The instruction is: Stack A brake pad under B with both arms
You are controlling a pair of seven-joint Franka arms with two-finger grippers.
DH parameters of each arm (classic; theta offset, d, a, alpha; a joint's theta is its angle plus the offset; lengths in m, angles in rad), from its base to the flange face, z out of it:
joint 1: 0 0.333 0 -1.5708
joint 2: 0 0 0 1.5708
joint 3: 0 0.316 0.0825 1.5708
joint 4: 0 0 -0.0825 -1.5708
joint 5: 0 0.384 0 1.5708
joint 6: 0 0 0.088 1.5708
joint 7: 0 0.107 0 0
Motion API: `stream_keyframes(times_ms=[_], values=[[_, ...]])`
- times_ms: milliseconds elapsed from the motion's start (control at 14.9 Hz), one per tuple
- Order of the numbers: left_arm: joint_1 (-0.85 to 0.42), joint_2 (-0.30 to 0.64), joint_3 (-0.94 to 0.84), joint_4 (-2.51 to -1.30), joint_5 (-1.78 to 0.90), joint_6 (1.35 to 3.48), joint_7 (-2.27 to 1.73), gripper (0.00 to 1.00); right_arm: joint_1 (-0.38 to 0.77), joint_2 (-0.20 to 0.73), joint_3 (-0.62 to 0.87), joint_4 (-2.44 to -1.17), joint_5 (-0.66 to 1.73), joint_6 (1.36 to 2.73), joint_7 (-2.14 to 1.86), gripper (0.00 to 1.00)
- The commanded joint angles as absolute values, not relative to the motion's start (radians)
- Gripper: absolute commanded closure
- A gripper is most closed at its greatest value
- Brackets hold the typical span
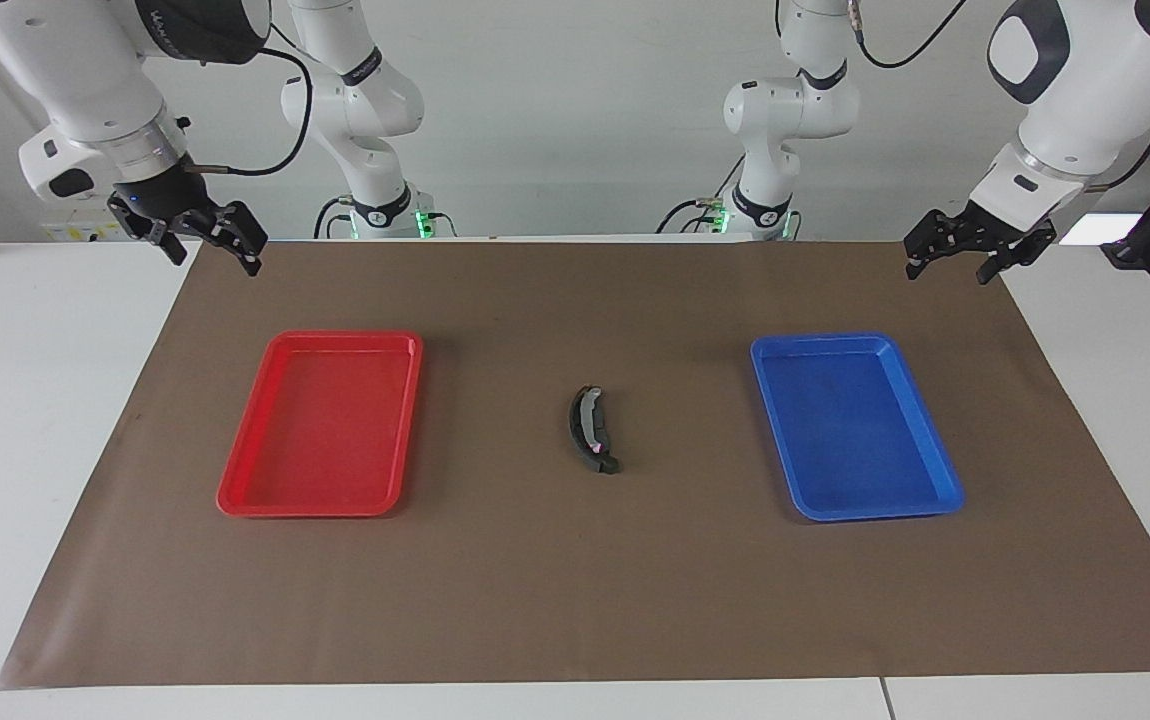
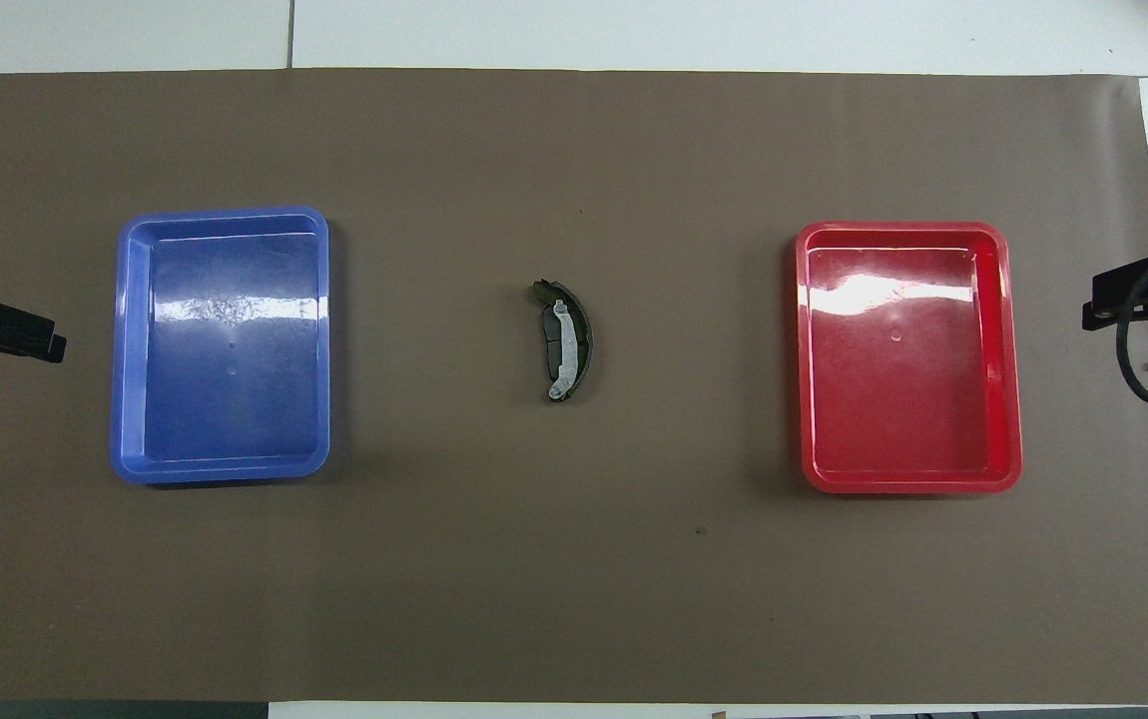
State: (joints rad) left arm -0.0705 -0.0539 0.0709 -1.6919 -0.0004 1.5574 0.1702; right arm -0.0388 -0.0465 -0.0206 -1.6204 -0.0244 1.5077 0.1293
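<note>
Facing view: the right gripper point(image 1: 217, 258) hangs at the upper left of the frame, over the mat's corner, with its fingers spread wide. The left gripper point(image 1: 947, 270) hangs at the upper right, fingers also apart. B point(image 1: 590, 428) lies on the table at the centre, between the red tray point(image 1: 235, 480) and the blue tray point(image 1: 935, 470).

Overhead view: B point(image 2: 564, 345) is at mid-frame, resting on a dark piece, probably the A brake pad point(image 2: 584, 335). Both grippers show only at the side edges.

A matt brown paper-like sheet point(image 2: 574, 599) covered the table. The red tray point(image 2: 1008, 350) and blue tray point(image 2: 123, 350) looked like glossy plastic. The curved brake piece point(image 2: 567, 345) looked dull, dark, with a pale strip.
</note>
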Motion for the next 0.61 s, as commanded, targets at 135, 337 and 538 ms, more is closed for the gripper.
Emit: stream_keyframes(times_ms=[135, 337, 538], values=[[-0.055, -0.049, 0.061, -1.677, -0.008, 1.543, 0.179, 0.01, -0.042, -0.049, -0.006, -1.621, -0.009, 1.516, 0.121, 0.0], [-0.055, -0.049, 0.061, -1.677, -0.008, 1.543, 0.179, 0.01, 0.01, -0.049, -0.052, -1.623, -0.009, 1.517, 0.123, 0.0], [-0.055, -0.049, 0.061, -1.677, -0.008, 1.545, 0.179, 0.01, 0.026, -0.052, -0.083, -1.629, -0.011, 1.517, 0.123, 0.0]])
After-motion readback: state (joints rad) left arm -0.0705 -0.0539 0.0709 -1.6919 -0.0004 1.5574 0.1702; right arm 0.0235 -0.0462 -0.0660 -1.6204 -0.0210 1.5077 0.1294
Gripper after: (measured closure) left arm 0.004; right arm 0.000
